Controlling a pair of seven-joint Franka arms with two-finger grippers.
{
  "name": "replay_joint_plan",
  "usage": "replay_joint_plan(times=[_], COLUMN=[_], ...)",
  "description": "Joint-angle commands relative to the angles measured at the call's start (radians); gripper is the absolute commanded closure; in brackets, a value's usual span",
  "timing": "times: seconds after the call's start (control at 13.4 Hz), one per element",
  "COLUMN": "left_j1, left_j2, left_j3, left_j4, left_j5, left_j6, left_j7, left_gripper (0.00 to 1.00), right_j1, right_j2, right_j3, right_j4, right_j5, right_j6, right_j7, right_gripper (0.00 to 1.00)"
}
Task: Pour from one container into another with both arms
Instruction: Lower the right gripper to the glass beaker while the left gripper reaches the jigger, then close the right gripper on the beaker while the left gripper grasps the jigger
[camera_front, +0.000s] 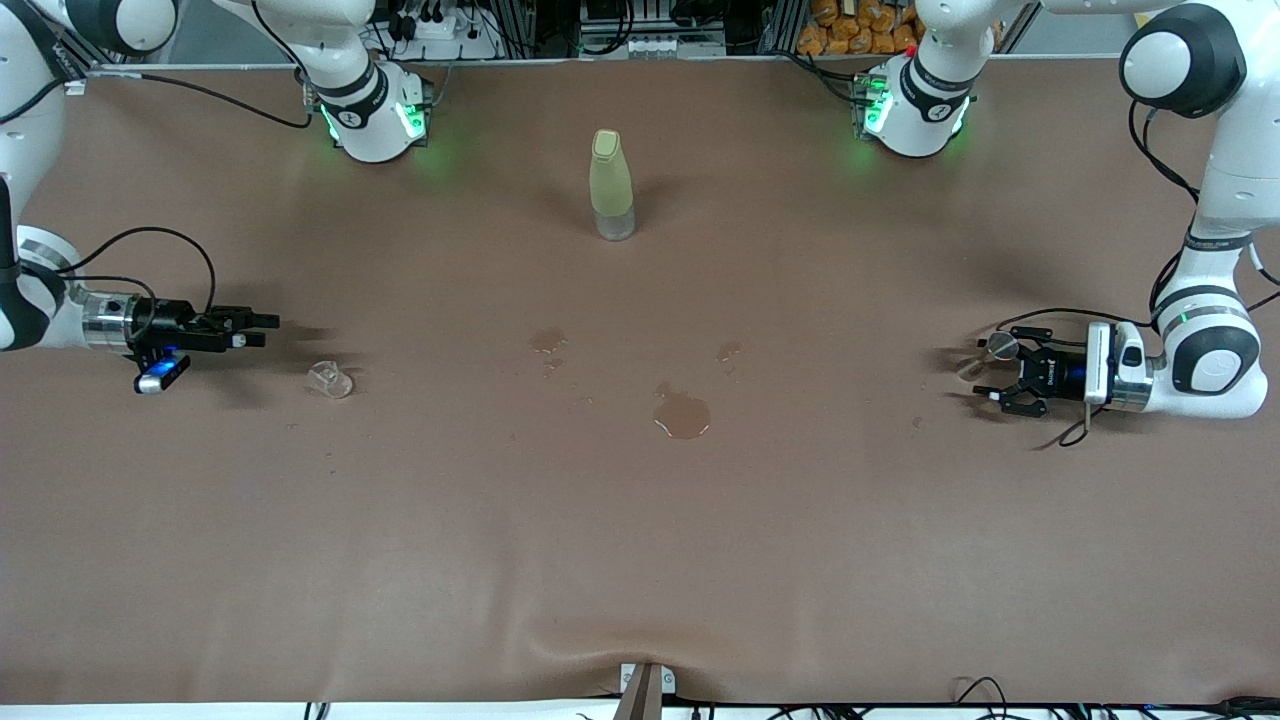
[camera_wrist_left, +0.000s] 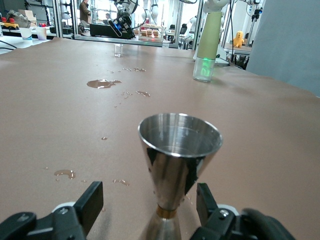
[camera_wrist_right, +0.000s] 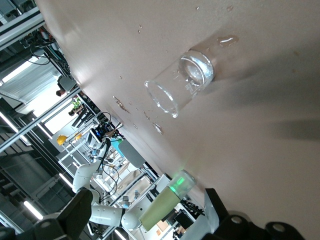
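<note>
The left end effector (camera_wrist_left: 150, 212) straddles the jigger (camera_wrist_left: 179, 150) standing at its end of the surface, fingers apart, not gripping. The right end effector (camera_front: 262, 330), wide open and empty, hovers near the cup (camera_front: 330, 379), lined up for pickup.

The tiny clear thimble-like cup (camera_front: 330, 379) stands toward the right arm's end; the small hourglass-shaped metal jigger (camera_front: 985, 357) toward the left arm's, seemingly between open fingers.

brown table (camera_front: 400, 520), silver jigger (camera_wrist_left: 179, 150), clear cup (camera_front: 330, 378), yellow-green bottle (camera_front: 611, 185)
</note>
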Motion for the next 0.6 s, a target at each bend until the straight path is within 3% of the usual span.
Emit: replay_joint_plan(times=[0.0, 0.3, 0.52], left_j1=[-0.002, 0.000, 0.000], left_j2=[0.007, 0.007, 0.007], left_j3=[0.003, 0.003, 0.003], left_j4=[-0.006, -0.006, -0.006], left_j5=[-0.024, -0.024, -0.027], left_j6=[0.012, 0.015, 0.015], left_j7=[0.048, 0.048, 0.048], left_gripper=[0.23, 0.24, 0.32], right_j1=[0.020, 0.021, 0.021], right_j2=[0.042, 0.049, 0.051], right_j3=[-0.016, -0.013, -0.013], right_j4=[0.023, 0.023, 0.028], right_j5=[0.025, 0.028, 0.028], right_j6=[-0.007, -0.007, -0.007], right_j7=[-0.054, -0.078, -0.077], right_gripper=[0.00, 0.00, 0.00])
